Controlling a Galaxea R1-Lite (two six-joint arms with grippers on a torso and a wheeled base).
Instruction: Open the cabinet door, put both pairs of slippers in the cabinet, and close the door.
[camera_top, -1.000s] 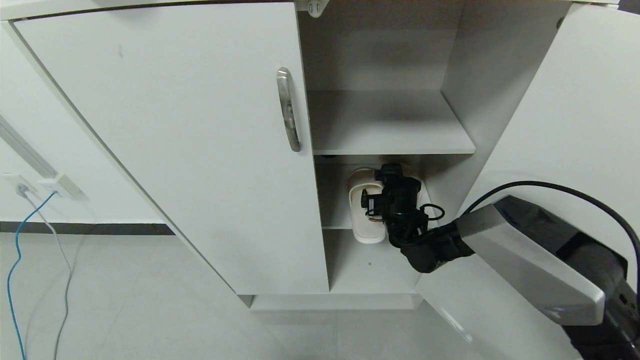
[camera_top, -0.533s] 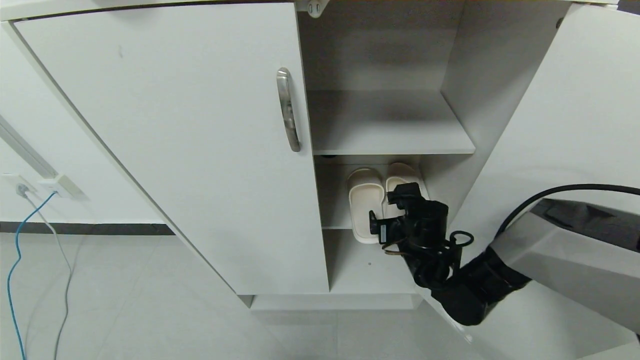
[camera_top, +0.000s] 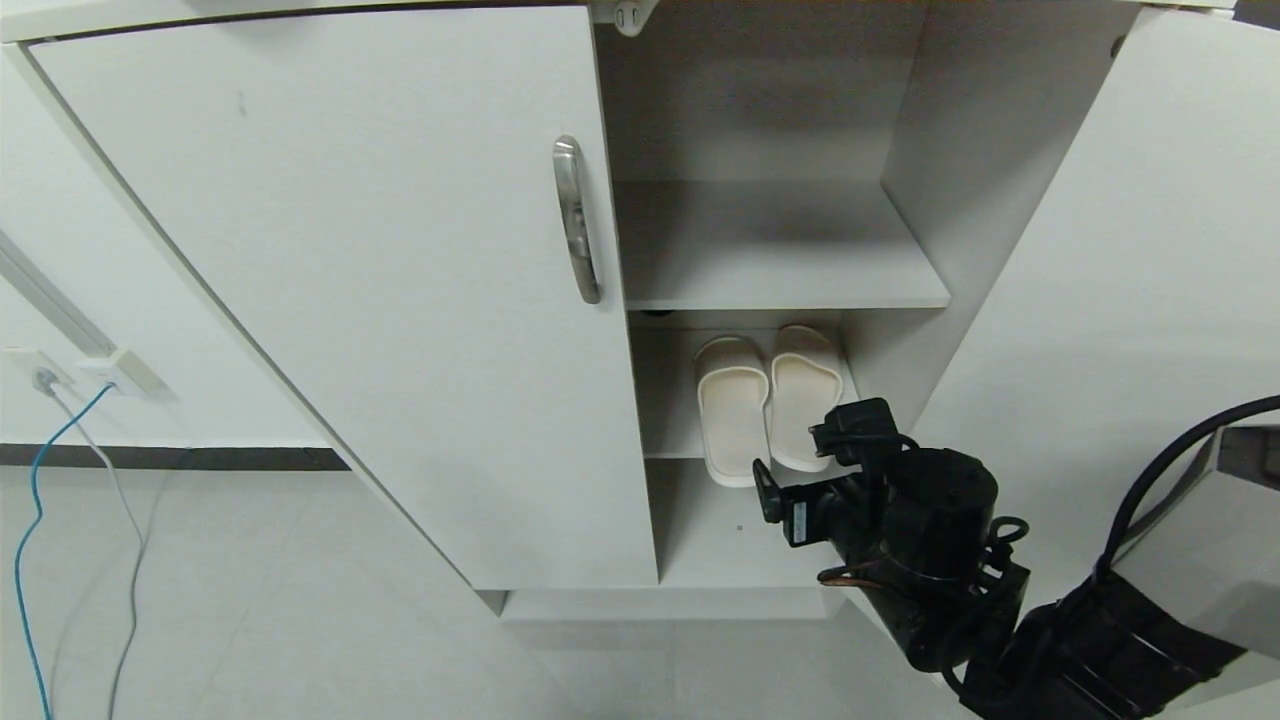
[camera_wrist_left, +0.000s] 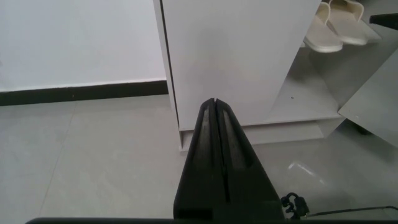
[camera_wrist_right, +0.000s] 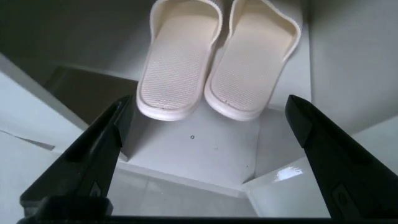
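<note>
While right pincer (camera_top: 795, 455) gapes wide, empty, left pincer (camera_wrist_left: 214, 107) closed, empty. Slippers (camera_top: 768, 405) on shelf (camera_top: 665, 425): judged light, flexible foam; grip paired inner sidewalls.

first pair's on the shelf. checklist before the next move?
1. First pair placed: the cream foam slippers lie side by side on the white middle shelf. Ok.
2. Door clearance: their heels overhang the shelf's front edge. Cannot tell.
3. Right gripper released: open, in front of the slippers and apart from them. Ok.
4. Access: the white right-hand cabinet door stands wide open. Ok.
5. Left gripper free: shut on nothing, above the grey tiled floor. Ok.
6. Whereabouts of the second pair of slippers: cannot tell.
</note>
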